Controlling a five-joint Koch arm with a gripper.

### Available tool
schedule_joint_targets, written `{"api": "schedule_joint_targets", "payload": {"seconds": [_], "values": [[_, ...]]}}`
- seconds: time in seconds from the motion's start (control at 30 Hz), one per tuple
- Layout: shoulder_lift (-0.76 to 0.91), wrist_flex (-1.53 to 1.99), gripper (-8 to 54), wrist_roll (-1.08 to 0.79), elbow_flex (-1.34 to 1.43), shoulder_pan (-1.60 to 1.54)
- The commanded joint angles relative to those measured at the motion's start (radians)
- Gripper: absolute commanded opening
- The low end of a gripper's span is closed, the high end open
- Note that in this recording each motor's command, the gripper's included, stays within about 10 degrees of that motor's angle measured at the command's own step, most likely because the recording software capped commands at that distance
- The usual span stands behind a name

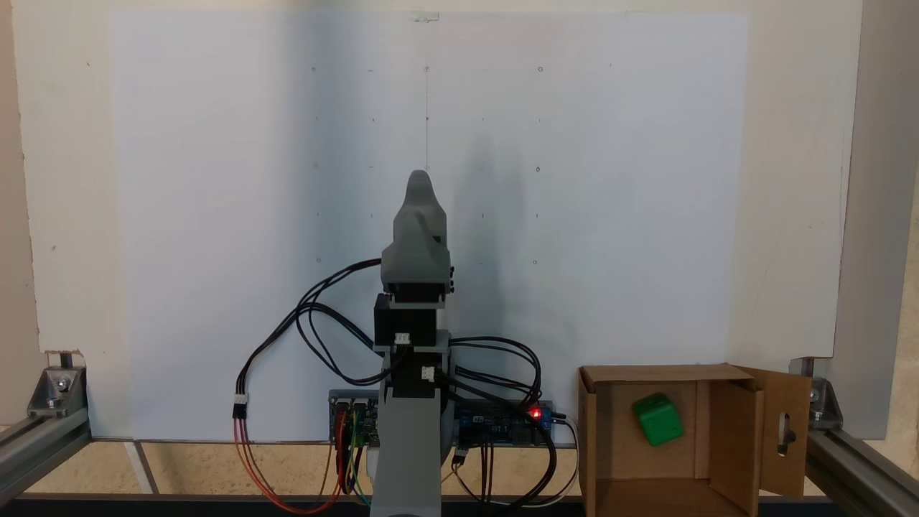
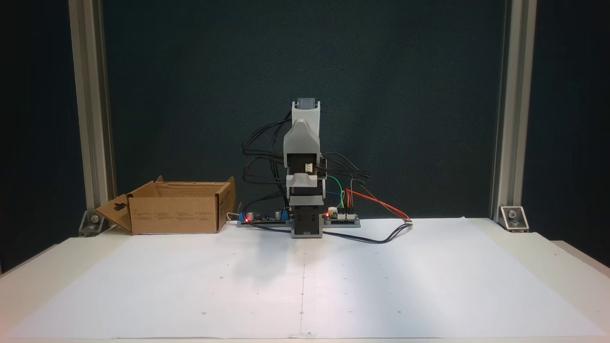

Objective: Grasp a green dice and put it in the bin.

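inside the bin [image 1: 732,438] lies one green dice [image 1: 658,419], tilted. one arm is folded over its base, well apart; gripper [image 1: 419,178] tip points up-frame, jaws overlapping, so i cannot tell their state. black cables [image 1: 316,316] loop beside it.

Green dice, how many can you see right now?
1. The green dice lies inside the bin, shown in a fixed view looking down. Another fixed view shows the bin's outside, so its inside is hidden there.
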Motion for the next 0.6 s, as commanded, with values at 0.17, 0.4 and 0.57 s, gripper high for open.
{"api": "schedule_joint_targets", "payload": {"seconds": [0.17, 0.4, 0.57], "values": [[0.114, -0.091, 44.6, 0.018, 0.104, 0.008], [0.109, -0.084, 44.8, 0.021, 0.104, 0.003], [0.109, -0.084, 44.8, 0.020, 0.104, 0.005]]}}
